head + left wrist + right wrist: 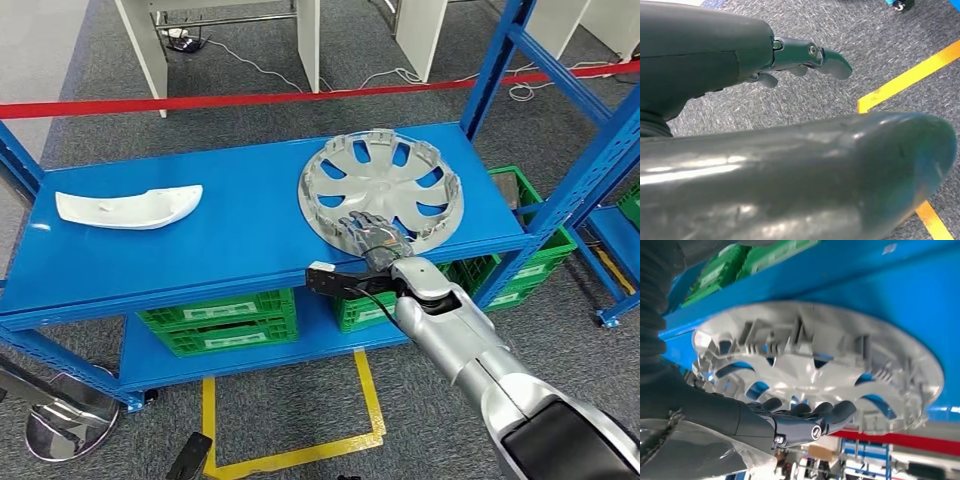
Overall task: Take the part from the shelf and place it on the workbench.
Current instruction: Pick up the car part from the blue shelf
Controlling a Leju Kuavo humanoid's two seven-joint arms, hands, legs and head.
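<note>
Head view, part: the silver wheel cover [380, 187], a round ribbed plastic disc with curved cut-outs, lies hollow side up at the right end of the glossy blue shelf [226, 215].
Head view, my right hand [370, 235]: laid flat over the cover's near rim, fingers stretched forward and close together, gripping nothing.
Head view, rest: a curved white plastic piece [128, 208] lies at the shelf's left end; green slotted crates [219, 322] sit on the lower level.
Left wrist view, my left hand [791, 55]: smooth dark fingers extended, holding nothing, above speckled grey carpet [851, 30] with yellow tape [904, 80].
Right wrist view, right hand: my dark fingers [828, 412] reach into the cover's moulded ribs, thumb alongside; I cannot tell whether they press.
</note>
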